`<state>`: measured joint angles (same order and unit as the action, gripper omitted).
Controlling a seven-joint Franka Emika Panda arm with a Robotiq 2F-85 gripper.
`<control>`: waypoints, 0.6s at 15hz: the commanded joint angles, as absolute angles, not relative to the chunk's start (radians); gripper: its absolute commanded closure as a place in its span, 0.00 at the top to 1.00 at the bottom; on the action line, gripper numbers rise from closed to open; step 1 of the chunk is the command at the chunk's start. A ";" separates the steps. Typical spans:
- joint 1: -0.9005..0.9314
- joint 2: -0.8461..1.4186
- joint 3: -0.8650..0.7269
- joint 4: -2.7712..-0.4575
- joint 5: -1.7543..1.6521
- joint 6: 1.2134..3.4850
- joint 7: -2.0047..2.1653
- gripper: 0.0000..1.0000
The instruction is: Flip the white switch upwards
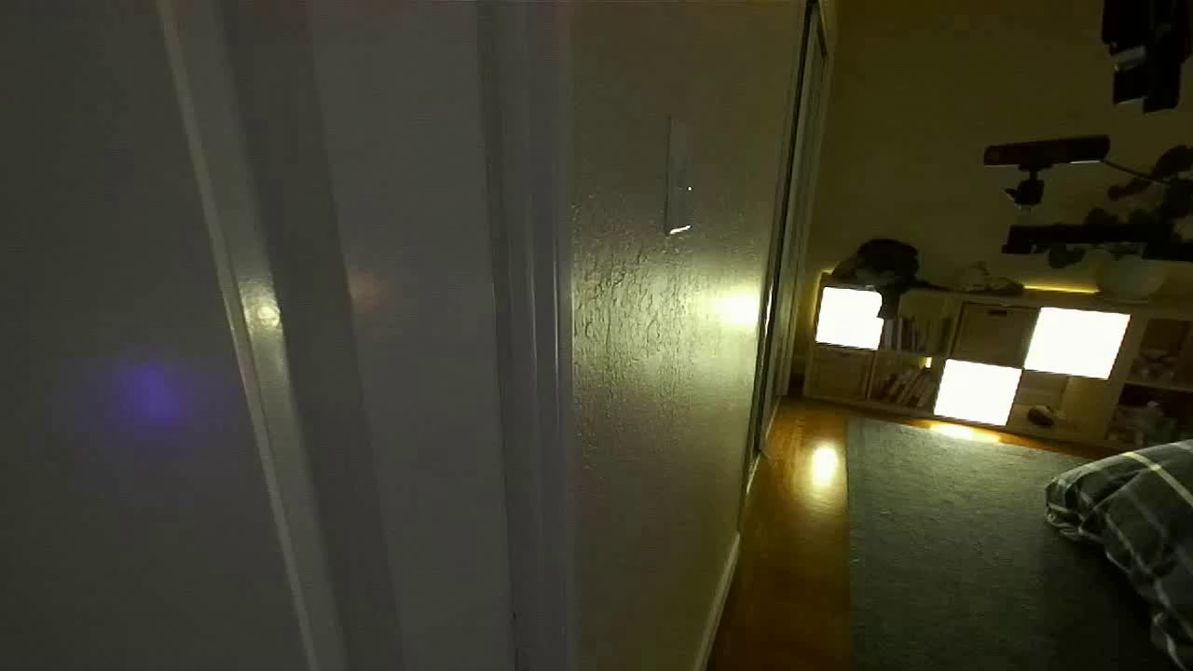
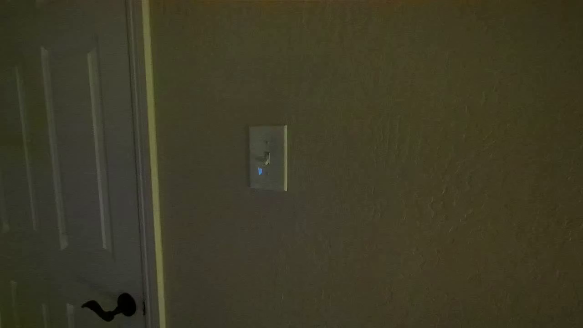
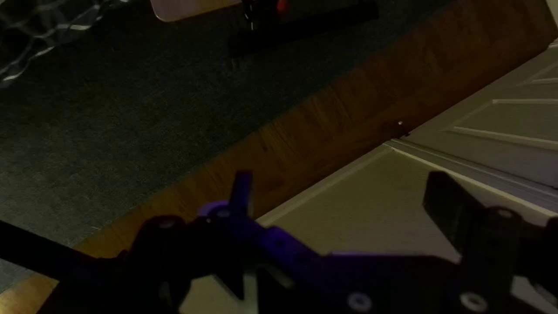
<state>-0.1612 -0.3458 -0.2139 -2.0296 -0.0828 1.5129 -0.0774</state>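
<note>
The white switch is a small upright wall plate. It shows face-on in an exterior view [image 2: 268, 158], its tiny toggle seeming to tilt down, with a small blue glint on the plate. It shows nearly edge-on in an exterior view [image 1: 679, 177], high on the textured wall. The switch is not visible in the wrist view. There my gripper [image 3: 341, 189] is open, with two dark fingers wide apart and nothing between them. Dark machine parts [image 1: 1146, 56] at the top right of an exterior view may belong to my arm; I cannot tell. They are well apart from the switch.
A white door [image 2: 77, 136] with a dark handle [image 2: 111, 306] stands left of the switch. A black camera [image 1: 1047, 152] on a mount, a cube shelf [image 1: 988, 326] with glowing panels and plaid bedding [image 1: 1137, 522] are at the right. A dark stand [image 3: 301, 28] is on the rug.
</note>
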 commanded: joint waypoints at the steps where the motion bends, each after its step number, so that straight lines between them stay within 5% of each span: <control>1: -0.166 -0.344 -0.210 -2.027 -0.081 1.511 -0.079 1.00; 9: -0.162 -0.339 -0.211 -2.035 -0.074 1.527 -0.089 1.00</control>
<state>-0.1611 -0.3450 -0.2135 -2.0296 -0.0818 1.5130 -0.0774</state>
